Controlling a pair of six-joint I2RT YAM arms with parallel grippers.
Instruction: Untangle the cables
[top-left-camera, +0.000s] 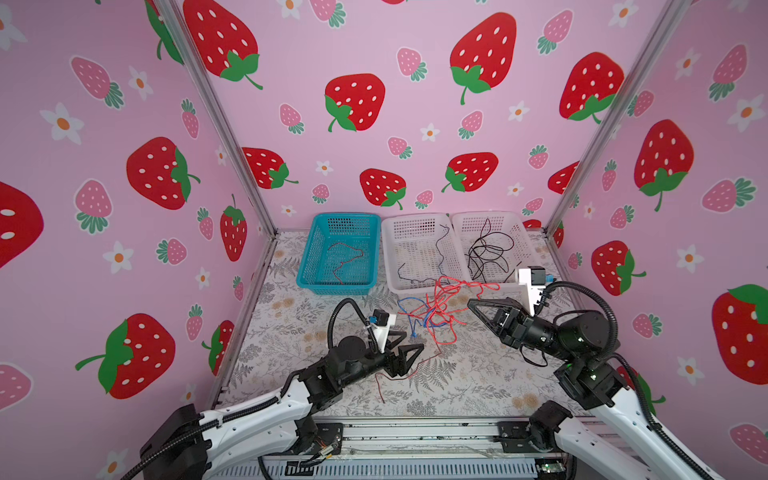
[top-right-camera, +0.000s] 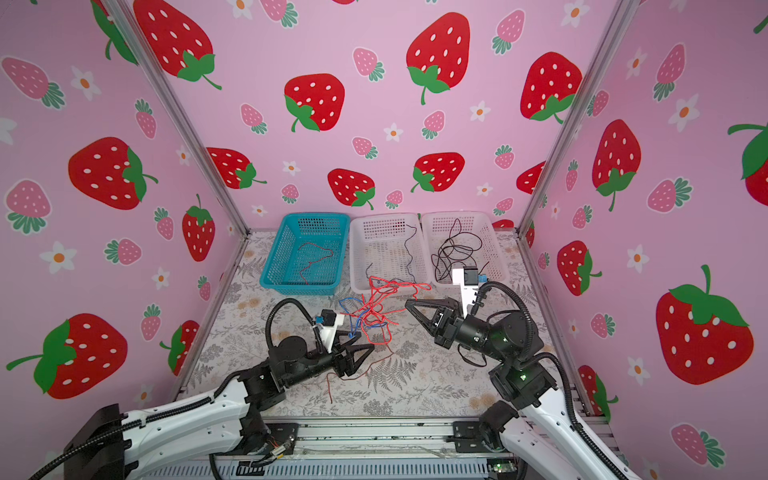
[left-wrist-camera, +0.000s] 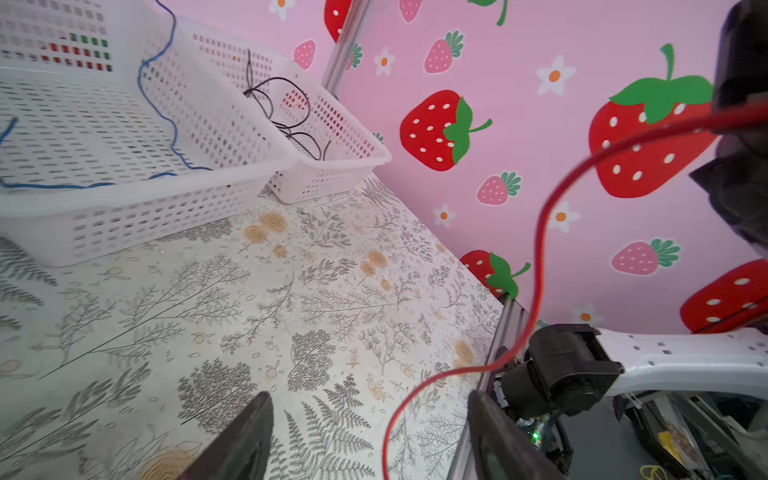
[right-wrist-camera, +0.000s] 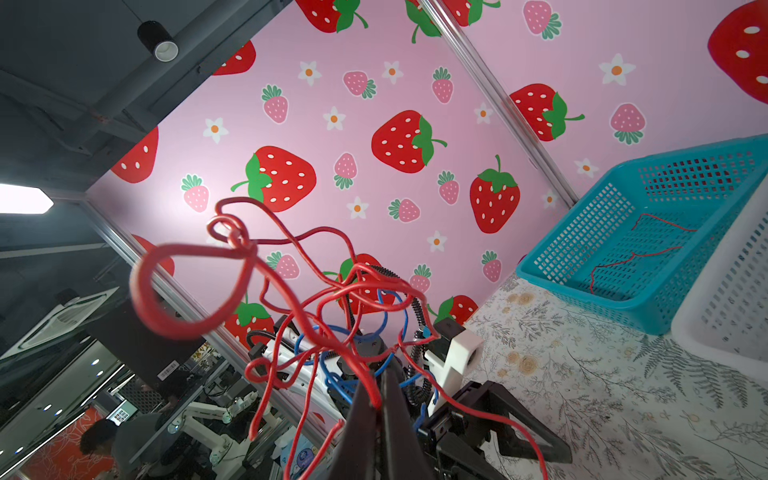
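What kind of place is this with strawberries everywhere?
Probably a robot training booth: two white-and-black robot arms reach over a fern-patterned table, pink strawberry-print walls meet at metal posts, and turquoise and white plastic mesh baskets hold cables.

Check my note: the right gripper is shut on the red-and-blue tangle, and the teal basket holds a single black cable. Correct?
One error: the cable in the teal basket is red, not black; the right wrist view shows it. The right gripper is shut on the tangle, as noted.
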